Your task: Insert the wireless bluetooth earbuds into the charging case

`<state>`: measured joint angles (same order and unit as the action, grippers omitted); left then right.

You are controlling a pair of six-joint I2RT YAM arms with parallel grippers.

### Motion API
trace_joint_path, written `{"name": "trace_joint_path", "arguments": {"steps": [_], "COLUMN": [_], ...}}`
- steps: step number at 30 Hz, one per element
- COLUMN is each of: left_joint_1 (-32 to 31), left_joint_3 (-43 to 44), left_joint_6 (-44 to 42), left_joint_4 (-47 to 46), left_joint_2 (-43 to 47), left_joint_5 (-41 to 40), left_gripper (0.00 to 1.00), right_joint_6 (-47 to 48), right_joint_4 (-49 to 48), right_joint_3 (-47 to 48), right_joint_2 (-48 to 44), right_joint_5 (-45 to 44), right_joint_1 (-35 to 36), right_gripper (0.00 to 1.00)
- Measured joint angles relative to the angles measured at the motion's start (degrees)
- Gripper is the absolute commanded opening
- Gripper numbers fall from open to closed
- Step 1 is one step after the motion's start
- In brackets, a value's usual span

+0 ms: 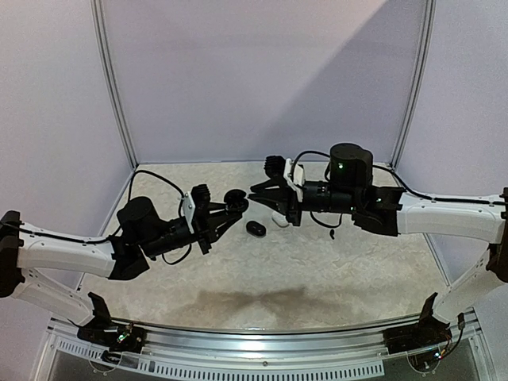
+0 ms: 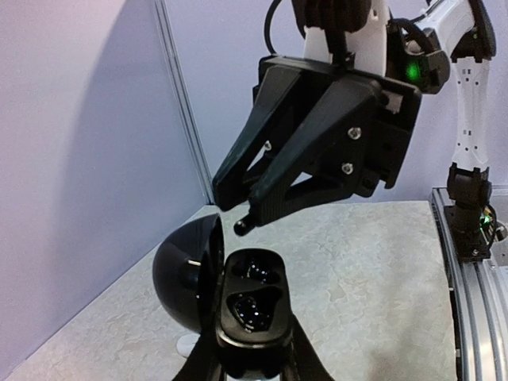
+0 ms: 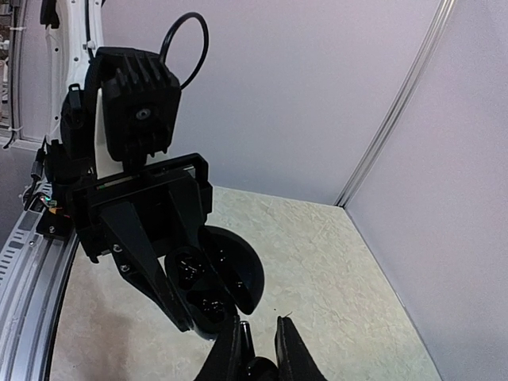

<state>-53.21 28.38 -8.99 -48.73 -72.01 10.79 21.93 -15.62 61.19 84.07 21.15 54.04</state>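
Right gripper: jaws nearly closed, pinching a black earbud at the fingertips.
Left gripper: clamped tight on the open black charging case, with its lid hinged open alongside.
Earbud position: just above the case's far edge, not yet seated.
Case wells: dark and glossy, contents unclear.
Table: a small black item and a white item lie below the right gripper.

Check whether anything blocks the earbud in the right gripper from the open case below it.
Nothing visible does. The right gripper holds a black earbud close above the open charging case in the left gripper; only air lies between them, and the lid is swung aside.
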Motion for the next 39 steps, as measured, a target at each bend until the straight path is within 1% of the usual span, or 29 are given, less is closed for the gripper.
{"name": "trace_joint_path", "arguments": {"steps": [6, 9, 14, 16, 18, 22, 26, 28, 31, 36, 39], "left_joint_1": [0.0, 0.0, 0.0, 0.0, 0.02, 0.04, 0.24, 0.24, 0.35, 0.39, 0.42], "left_joint_3": [0.07, 0.07, -0.28, -0.74, -1.44, -2.54, -3.06, -3.1, -3.23, -3.48, -3.48], "left_joint_6": [1.29, 1.84, 2.6, 2.8, 2.86, 2.86, 2.86, 2.84, 2.84, 2.84, 2.82], "left_joint_4": [0.24, 0.59, 0.7, 0.74, 0.76, 1.03, 1.07, 1.09, 1.11, 1.18, 1.18], "left_joint_2": [0.04, 0.28, 1.4, 1.95, 2.64, 3.98, 5.01, 5.35, 5.68, 5.79, 5.79], "left_joint_5": [-0.85, -1.44, -2.78, -3.15, -3.58, -3.8, -3.8, -3.78, -3.76, -3.74, -3.67], "left_gripper": [0.0, 0.0, 0.0, 0.0, 0.0, 0.0, 0.0, 0.0, 0.0, 0.0, 0.0], "right_joint_6": [-0.11, -0.81, -5.16, -7.8, -10.23, -15.72, -19.23, -20.7, -22.03, -22.69, -22.51], "right_joint_4": [2.97, 9.25, 32.02, 42.03, 50.25, 67.25, 79.41, 83.87, 88.02, 91.01, 91.95], "right_joint_3": [0.63, 4.15, 17.55, 22.8, 25.51, 26.21, 25.57, 25.51, 25.42, 25.05, 25.86], "right_joint_2": [-2.97, -3.23, -1.53, 1.6, 5.35, 15.91, 22.99, 25.03, 28.46, 34.4, 36.81], "right_joint_5": [-0.09, -1.88, -7.8, -9.66, -10.58, -11.41, -11.89, -11.85, -11.39, -9.6, -9.03], "right_joint_1": [-0.13, -0.66, -4.55, -5.57, -5.79, -5.75, -5.73, -5.73, -5.73, -5.62, -5.49], "right_gripper": [0.04, 0.03, 0.04, 0.04, 0.04, 0.02, 0.01, 0.01, 0.03, 0.06, 0.1]}}
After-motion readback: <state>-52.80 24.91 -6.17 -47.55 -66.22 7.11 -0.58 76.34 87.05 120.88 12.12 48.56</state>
